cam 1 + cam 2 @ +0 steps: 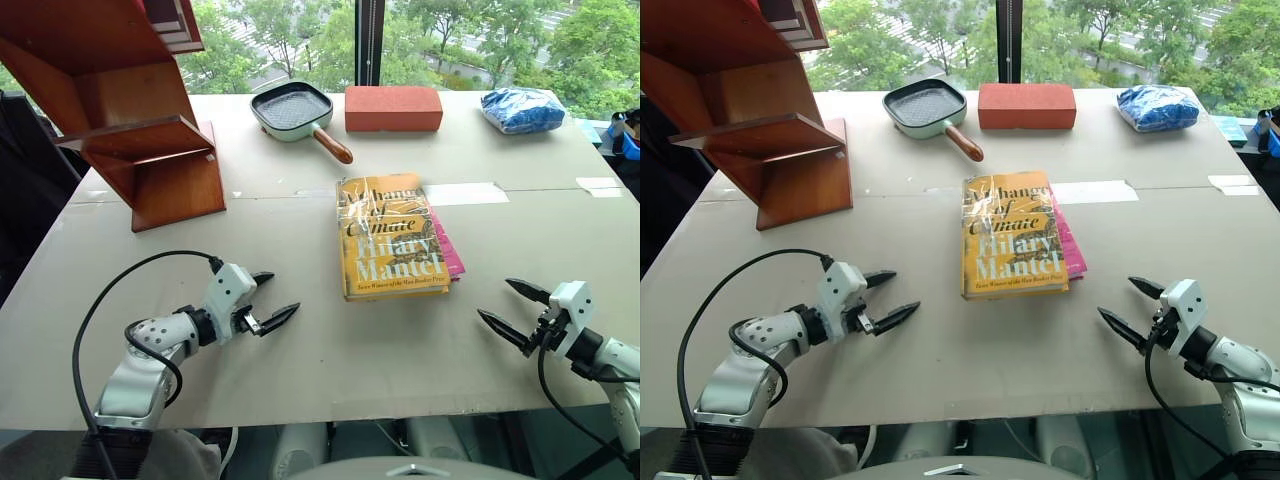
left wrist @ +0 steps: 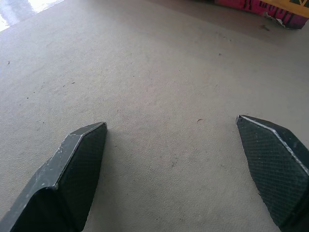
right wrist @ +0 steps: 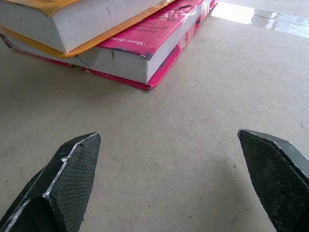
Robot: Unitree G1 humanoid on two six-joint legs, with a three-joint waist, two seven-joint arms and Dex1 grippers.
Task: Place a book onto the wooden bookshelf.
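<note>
We are seeing the glossy yellow book (image 1: 390, 240) lying flat at the frame's centre on a pink book (image 3: 159, 46), on the matte grey table (image 1: 300, 350). The varnished wooden bookshelf (image 1: 130, 130) is standing upper left. Both the left gripper (image 1: 270, 300) and right gripper (image 1: 512, 310) are gaping, empty. A ridged pan (image 1: 295, 110), red brick (image 1: 393, 108) and blue bag (image 1: 522, 110) are lining the top.

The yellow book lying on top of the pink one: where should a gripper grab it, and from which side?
Probably by the near right edge of the yellow book, from the right gripper. It lies flat on the pink book, so that edge sits raised off the table, likely leaving room for a finger underneath.
</note>
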